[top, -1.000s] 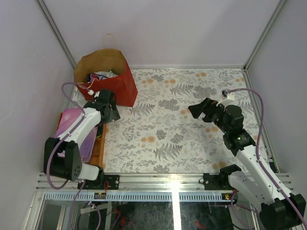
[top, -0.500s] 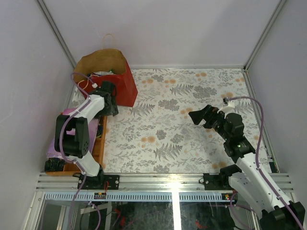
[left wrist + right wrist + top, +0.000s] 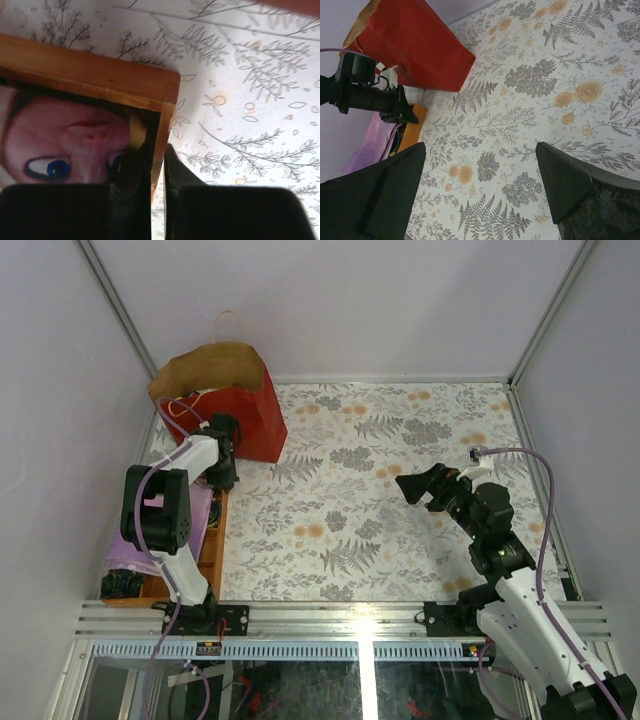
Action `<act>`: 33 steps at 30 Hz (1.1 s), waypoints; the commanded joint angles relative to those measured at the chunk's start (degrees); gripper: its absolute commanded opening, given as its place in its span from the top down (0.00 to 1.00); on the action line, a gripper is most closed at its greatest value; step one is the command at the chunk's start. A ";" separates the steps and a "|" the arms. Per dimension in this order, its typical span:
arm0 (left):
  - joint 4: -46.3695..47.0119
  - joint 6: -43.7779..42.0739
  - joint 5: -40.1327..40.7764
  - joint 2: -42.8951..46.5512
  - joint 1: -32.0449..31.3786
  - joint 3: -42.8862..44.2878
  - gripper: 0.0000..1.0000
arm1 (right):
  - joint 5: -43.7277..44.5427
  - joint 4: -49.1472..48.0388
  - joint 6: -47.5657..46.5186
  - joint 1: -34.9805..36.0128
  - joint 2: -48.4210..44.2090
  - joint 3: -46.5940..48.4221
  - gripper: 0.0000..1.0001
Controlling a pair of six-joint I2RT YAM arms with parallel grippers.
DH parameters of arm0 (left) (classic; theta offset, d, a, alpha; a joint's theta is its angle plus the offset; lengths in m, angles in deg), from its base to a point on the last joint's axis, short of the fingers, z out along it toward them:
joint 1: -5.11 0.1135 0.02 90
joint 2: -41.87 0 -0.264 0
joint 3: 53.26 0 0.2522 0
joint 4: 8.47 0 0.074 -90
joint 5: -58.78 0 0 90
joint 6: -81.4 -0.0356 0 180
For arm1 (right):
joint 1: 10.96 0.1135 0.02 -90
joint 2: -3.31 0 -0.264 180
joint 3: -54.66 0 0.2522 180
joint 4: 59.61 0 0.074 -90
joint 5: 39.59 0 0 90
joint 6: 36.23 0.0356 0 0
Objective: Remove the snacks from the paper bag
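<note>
The red paper bag (image 3: 240, 405) stands at the table's far left corner, its brown inside in view; its red side also shows in the right wrist view (image 3: 415, 45). No snacks show in it. My left gripper (image 3: 222, 480) is just in front of the bag, at the far right corner of a wooden tray (image 3: 213, 540). In the left wrist view the left gripper (image 3: 159, 150) is shut on the tray's thin side wall (image 3: 167, 107), one finger on each side. My right gripper (image 3: 412, 483) hangs open over the floral cloth, nothing between its fingers (image 3: 395, 185).
The tray lies along the left edge and holds a flat pink-purple item (image 3: 135, 550); a printed face (image 3: 60, 145) shows inside its corner. Grey walls close the table on three sides. Floral cloth (image 3: 400, 440) covers the table.
My left arm brought its gripper down at the tray's corner and shut it on the wall. The bag's contents no longer show. The right gripper drew back slightly.
</note>
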 commanded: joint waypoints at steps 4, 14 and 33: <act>2.59 -1.23 -2.94 1.75 -0.62 -1.49 1.00 | 0.98 -0.97 -0.54 0.41 -1.11 -0.36 0.01; 10.70 -14.40 -4.57 6.18 -4.36 -6.49 1.00 | -0.36 -2.78 0.84 0.41 0.39 0.18 0.01; 14.74 -25.87 0.40 4.06 -4.16 1.11 1.00 | -2.88 -4.28 2.84 0.37 1.18 -0.40 0.01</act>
